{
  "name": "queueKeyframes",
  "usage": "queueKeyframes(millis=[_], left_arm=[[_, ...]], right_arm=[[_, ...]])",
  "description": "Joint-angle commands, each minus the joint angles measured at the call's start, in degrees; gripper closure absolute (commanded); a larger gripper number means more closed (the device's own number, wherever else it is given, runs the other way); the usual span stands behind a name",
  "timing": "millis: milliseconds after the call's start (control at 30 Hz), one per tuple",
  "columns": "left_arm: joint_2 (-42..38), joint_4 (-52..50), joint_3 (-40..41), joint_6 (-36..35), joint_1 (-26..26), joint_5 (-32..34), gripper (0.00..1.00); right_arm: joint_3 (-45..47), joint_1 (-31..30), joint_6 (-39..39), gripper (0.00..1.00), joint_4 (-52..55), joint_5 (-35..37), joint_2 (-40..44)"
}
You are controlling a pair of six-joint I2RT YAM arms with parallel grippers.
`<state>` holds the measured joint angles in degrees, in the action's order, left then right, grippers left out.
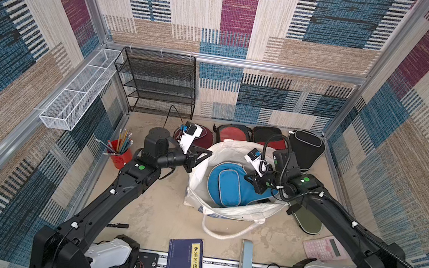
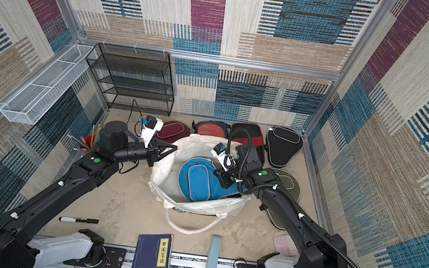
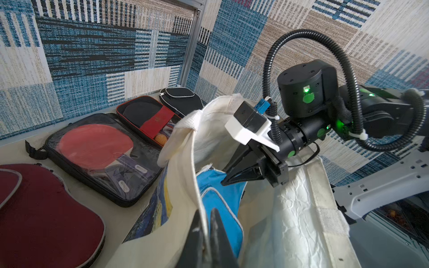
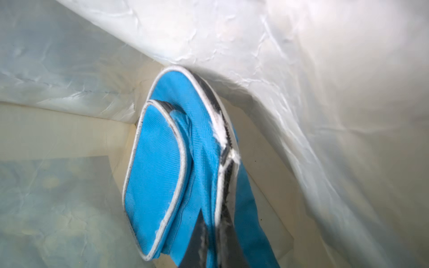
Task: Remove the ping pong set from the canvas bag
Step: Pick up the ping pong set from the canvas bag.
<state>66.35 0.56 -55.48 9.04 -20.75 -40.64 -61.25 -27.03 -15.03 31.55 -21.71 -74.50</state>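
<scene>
The cream canvas bag (image 1: 199, 173) stands open mid-table, its blue-and-yellow print (image 3: 160, 204) facing outward. My left gripper (image 3: 207, 212) is shut on the bag's rim at its left side. Inside lies a blue paddle case (image 1: 228, 183) with pale piping. My right gripper (image 4: 210, 222) reaches into the bag and is shut on that blue case's edge by the zip. Other paddle cases lie outside along the back: a maroon case (image 1: 202, 135), a clear-fronted case with a red paddle (image 3: 95, 145), a black-and-red case (image 1: 268, 138) and a black case (image 1: 305, 149). An olive case (image 1: 308, 221) lies to the right.
A black mesh shelf (image 1: 157, 82) and a white wire basket (image 1: 80, 90) stand at the back left, with a red pencil cup (image 1: 121, 156) near them. At the front lie a marker (image 1: 118, 225), a dark blue book (image 1: 185, 264), a grey-blue box (image 1: 245, 262) and a pink calculator (image 1: 325, 247).
</scene>
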Motion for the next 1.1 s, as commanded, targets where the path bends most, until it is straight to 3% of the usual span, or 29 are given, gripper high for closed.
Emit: queueKeyframes(millis=[0, 33, 100, 333, 500, 667, 967, 1067], left_arm=[[0.6, 0.6, -0.2, -1.4, 0.1, 1.1, 1.0], [0.8, 0.0, -0.4, -1.7, 0.2, 1.7, 0.98], [0.7, -1.4, -0.7, -2.6, 0.4, 2.9, 0.86], [-1.3, -5.2, -3.9, -4.8, 2.7, 3.7, 0.22], [-3.2, -7.1, -8.2, -5.7, 4.5, -2.1, 0.01], [-1.3, -7.9, -11.8, -5.1, 4.8, -10.1, 0.01], [2.6, -3.3, -10.3, -0.6, 4.6, -10.9, 0.01], [3.3, -1.8, -10.3, 0.6, 4.5, -11.8, 0.12]], right_arm=[[-2.6, 0.0, 1.2, 1.0, -3.3, 0.6, 2.3], [-3.5, 0.0, 1.1, 1.0, -3.0, 0.8, 3.0], [-5.1, 0.1, 1.2, 1.0, -2.3, 1.1, 4.0], [-8.4, 0.9, 2.6, 1.0, -2.6, 0.9, 6.6], [-11.0, 1.6, 3.7, 1.0, -3.9, -1.9, 7.2], [-15.5, 2.2, 3.9, 1.0, -5.1, -6.6, 6.2], [-19.1, 2.1, 5.4, 1.0, -7.7, -15.0, 3.7], [-18.9, 2.1, 6.2, 1.0, -8.9, -17.1, 3.6]])
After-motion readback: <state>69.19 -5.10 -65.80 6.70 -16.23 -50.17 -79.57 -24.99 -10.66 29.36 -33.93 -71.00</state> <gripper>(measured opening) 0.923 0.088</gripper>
